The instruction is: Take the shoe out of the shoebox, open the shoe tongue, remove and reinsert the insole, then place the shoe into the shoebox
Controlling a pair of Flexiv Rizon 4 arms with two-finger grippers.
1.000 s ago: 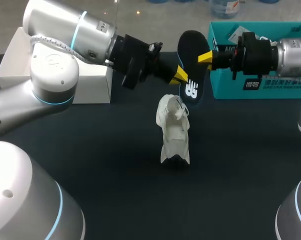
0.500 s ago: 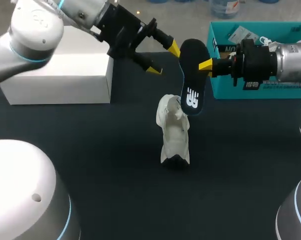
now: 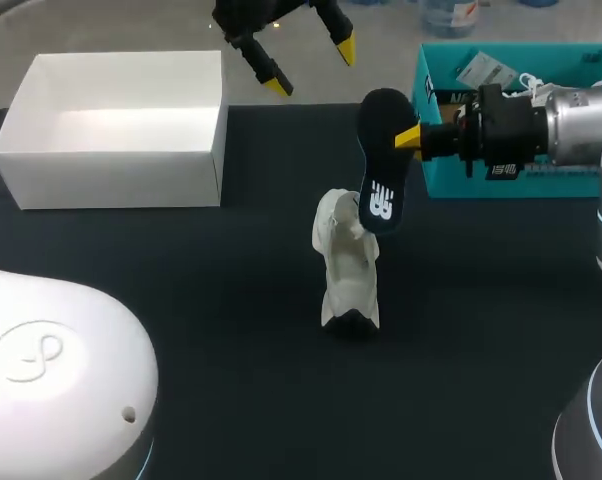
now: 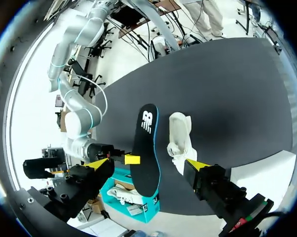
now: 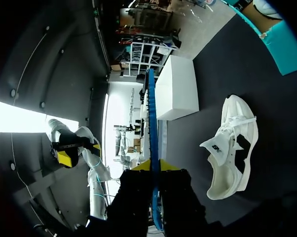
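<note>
My right tool (image 3: pixel 411 137) clamped on the black insole (image 3: pixel 379 180), insole over the white shoe (image 3: pixel 347 262) on the dark worktop (image 3: pixel 201 320), my left tool (image 3: pixel 310 66) spread wide, empty, near the white box (image 3: pixel 111 182)

The shoe (image 3: pixel 347 270) is white with black patches; the insole (image 3: pixel 378 120) black, blue-rimmed, white-marked; shoebox (image 3: pixel 561 185) teal, box (image 3: pixel 111 180) white, counter (image 3: pixel 231 330) black.
</note>
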